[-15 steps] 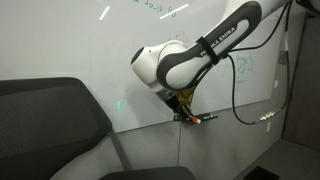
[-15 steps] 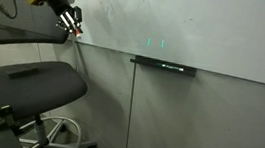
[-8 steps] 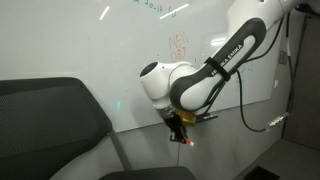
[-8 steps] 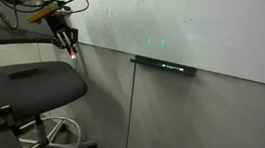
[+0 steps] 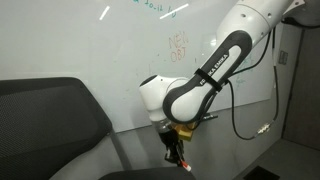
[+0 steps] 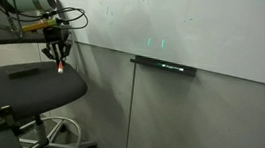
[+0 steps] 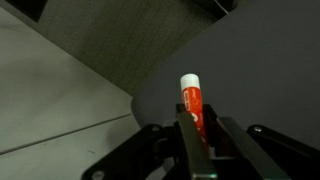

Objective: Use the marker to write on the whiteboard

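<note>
The marker (image 7: 191, 98) sits clamped between the two fingers of the pincer (image 7: 196, 135), which is closed tight on its barrel. Only the reddish end sticks out past the fingertips. Its long axis runs in line with the fingers, and in one exterior view it points nearly straight down, in the other it slants down to the right, tip lowest (image 5: 181, 162), (image 6: 62, 67).

Right under the tip is the chair (image 6: 31, 85), its dark seat filling much of the wrist view. The marker hangs above the seat without touching it.

The board (image 5: 90, 50) stands upright on the far side of the pincer and mostly higher than it, its lower edge about level with the wrist. So the tip is clear of the board and aimed away from it. By my reading, the arm (image 5: 215, 65) must lower the marker onto the chair seat and release it.

Further right under the board edge hangs a dark bar (image 6: 164, 65), well apart from the pincer.
</note>
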Action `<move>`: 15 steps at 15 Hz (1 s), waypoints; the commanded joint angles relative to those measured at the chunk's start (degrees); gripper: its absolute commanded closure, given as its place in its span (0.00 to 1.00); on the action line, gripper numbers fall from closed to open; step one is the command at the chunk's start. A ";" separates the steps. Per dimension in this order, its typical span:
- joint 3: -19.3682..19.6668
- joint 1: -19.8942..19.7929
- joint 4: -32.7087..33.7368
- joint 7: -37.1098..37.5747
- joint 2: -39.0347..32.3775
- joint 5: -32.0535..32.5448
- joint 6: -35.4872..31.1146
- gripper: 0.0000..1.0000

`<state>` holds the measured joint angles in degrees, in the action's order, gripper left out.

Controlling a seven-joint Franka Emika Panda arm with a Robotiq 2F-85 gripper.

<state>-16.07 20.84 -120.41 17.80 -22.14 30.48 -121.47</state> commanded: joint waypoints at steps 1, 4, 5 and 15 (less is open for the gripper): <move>-0.45 1.84 3.08 -4.39 -3.57 -6.49 0.80 0.95; -1.30 2.24 4.98 -9.33 -5.89 -11.71 1.05 0.95; -1.33 2.53 5.61 -10.27 -6.57 -12.94 1.39 0.95; 0.01 2.88 13.62 -14.63 -13.90 -20.73 6.91 0.47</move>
<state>-17.03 23.42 -110.28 4.24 -34.02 11.60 -118.21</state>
